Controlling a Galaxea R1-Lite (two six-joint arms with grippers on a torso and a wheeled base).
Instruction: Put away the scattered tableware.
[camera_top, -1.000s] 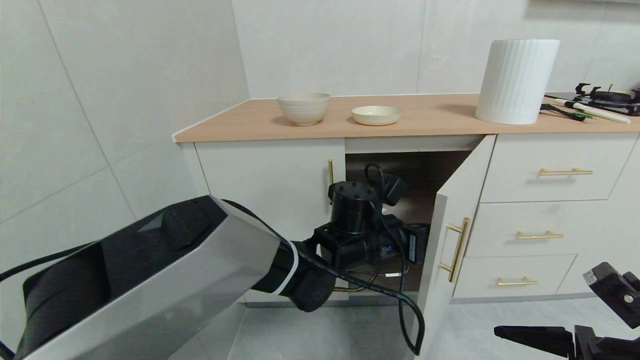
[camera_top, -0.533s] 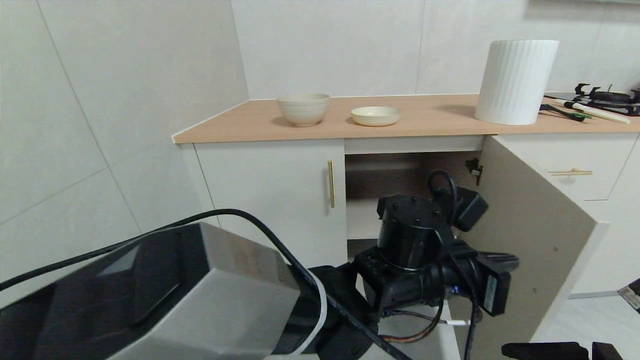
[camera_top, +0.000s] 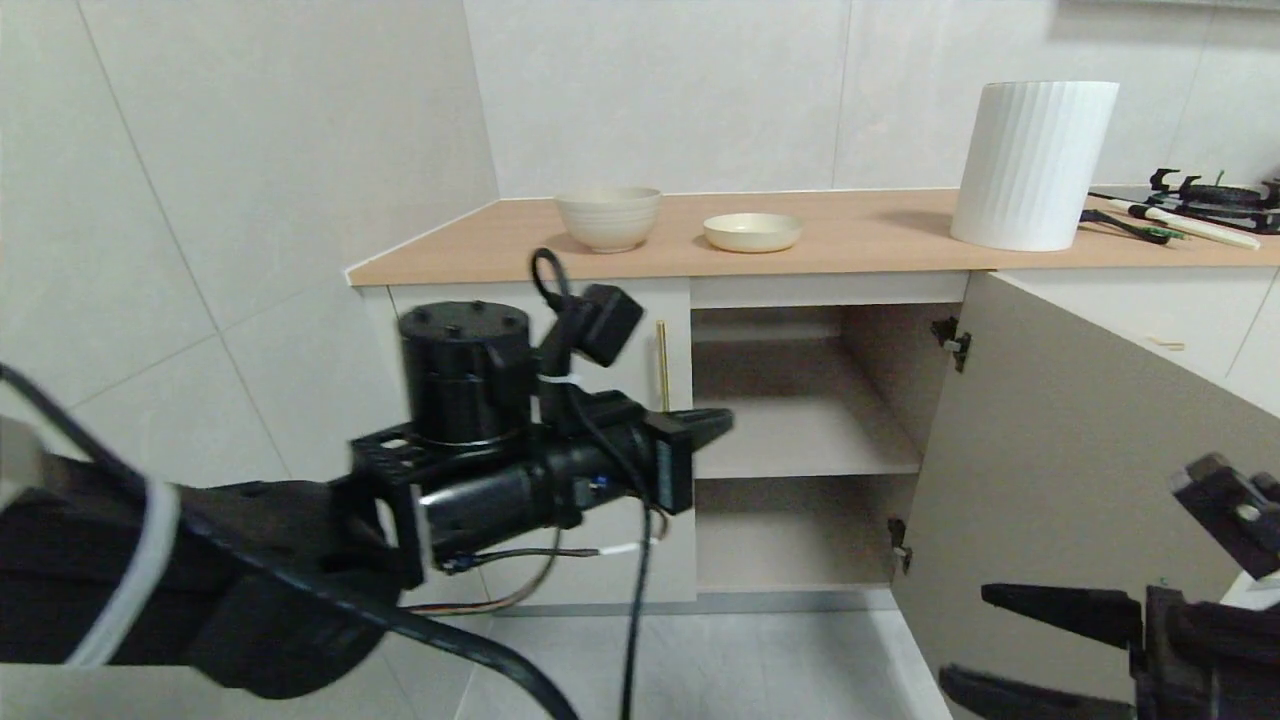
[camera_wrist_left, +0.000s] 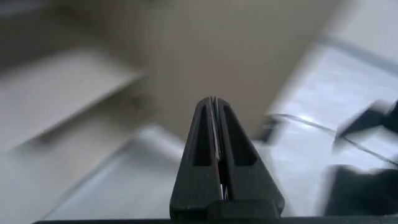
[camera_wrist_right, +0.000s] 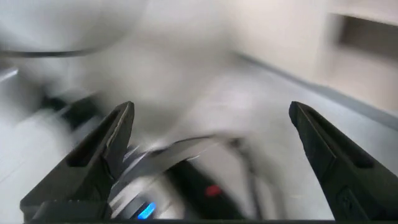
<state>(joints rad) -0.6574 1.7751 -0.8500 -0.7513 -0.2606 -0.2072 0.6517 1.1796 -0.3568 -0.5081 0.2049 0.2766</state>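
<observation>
Shows a tall white ribbed canister (camera_top: 1035, 165) upright on the wooden countertop (camera_top: 880, 240), with a black hob grate (camera_top: 1215, 190) near it at the counter's right end, pale tiled walls (camera_top: 250, 150) behind and to the left, grey floor tiles (camera_top: 760, 660) below.

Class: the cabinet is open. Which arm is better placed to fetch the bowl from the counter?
Probably left. The left gripper, though shut, is below the counter and nearer the bowl; the right gripper is open but low, by the open door.
</observation>
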